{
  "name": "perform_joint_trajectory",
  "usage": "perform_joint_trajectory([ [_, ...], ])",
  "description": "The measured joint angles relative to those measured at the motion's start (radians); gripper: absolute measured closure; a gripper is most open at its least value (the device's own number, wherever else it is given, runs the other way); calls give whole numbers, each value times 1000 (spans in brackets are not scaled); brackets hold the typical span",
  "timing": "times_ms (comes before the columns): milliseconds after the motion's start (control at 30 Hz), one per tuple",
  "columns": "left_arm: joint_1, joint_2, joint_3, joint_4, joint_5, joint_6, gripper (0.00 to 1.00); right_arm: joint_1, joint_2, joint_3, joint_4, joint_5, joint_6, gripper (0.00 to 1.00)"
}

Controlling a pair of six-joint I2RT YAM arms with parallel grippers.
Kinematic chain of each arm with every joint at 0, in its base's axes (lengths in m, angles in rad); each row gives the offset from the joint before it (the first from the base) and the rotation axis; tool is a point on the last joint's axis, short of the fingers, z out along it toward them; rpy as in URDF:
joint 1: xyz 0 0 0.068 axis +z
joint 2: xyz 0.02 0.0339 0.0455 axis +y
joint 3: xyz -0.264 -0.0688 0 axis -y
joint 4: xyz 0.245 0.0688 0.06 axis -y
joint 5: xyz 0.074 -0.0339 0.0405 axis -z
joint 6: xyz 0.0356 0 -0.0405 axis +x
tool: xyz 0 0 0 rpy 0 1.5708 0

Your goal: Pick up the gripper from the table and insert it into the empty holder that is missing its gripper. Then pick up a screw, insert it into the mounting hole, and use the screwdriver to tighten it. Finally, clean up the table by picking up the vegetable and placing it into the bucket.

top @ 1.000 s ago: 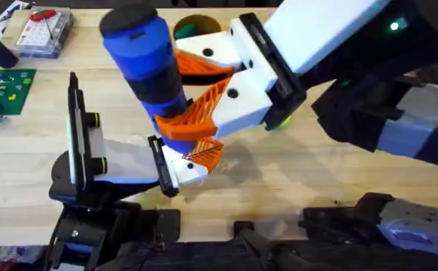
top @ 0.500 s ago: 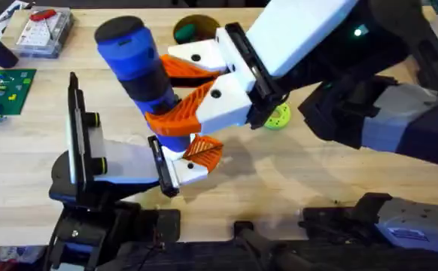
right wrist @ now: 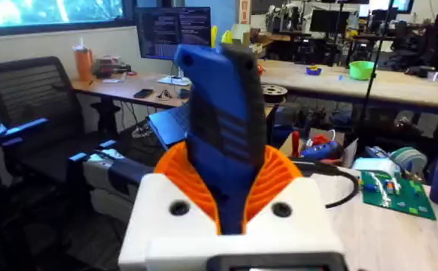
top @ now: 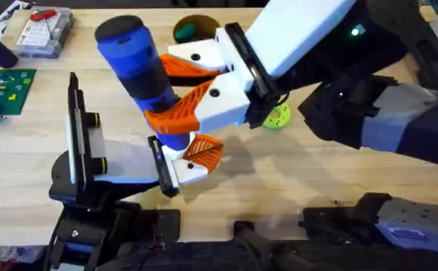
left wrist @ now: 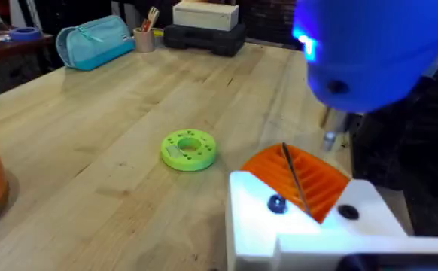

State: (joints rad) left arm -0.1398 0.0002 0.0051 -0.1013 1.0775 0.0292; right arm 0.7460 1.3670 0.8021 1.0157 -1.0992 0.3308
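Screwdriver (top: pixel 145 75) sits clamped in my right gripper (top: pixel 185 94), tilted over the holder (top: pixel 181 167) with its bit down at the orange gripper finger (top: pixel 204 153). Since half a second ago nothing shifts, so I judge tightening underway. Left jaws: cannot tell.

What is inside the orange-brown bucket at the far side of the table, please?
A dark-green piece, likely the vegetable, shows inside the bucket. The right gripper, shut on the screwdriver, covers the rest.
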Motion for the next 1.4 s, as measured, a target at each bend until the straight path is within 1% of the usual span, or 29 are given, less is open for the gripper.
perform_joint_trajectory([
  [1400, 0, 0, 0, 0, 0, 0, 985, -3, 0, 0, -61, 3, -51, 894],
])
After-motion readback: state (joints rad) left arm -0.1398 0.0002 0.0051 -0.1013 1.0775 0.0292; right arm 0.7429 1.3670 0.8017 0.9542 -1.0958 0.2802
